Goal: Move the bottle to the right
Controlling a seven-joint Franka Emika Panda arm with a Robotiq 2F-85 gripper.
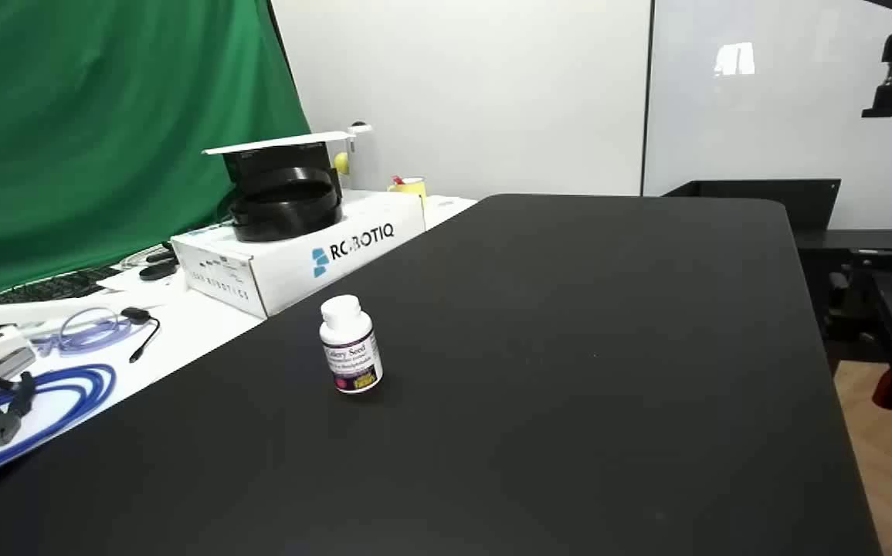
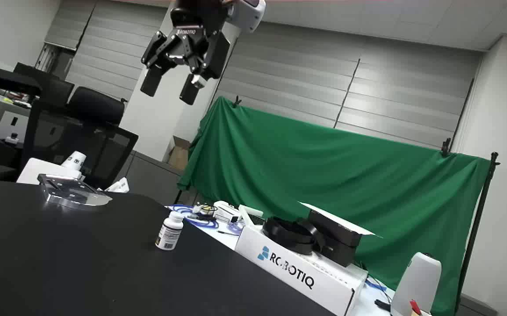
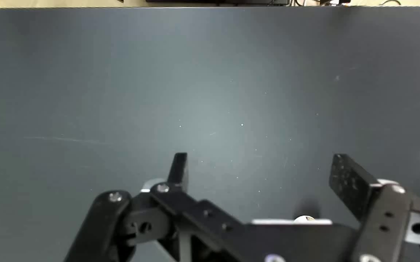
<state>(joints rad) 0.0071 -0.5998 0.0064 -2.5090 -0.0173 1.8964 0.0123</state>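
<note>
So, we see the bottle (image 1: 351, 347) standing upright on the black bench (image 1: 585, 401), near the edge on the box (image 1: 291, 278) side. In an exterior view our pincer (image 2: 168, 92) hangs up high over the bench, well apart from the bottle and gaping wide. In the wrist view we catch what looks like a sliver of the bottle, mostly hidden behind the pincer. We also spot a shiny plate (image 2: 75, 195) on the bench.

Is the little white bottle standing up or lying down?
Standing up. In both exterior views, the bottle rests on its base on the black table, with its white cap on top.
</note>
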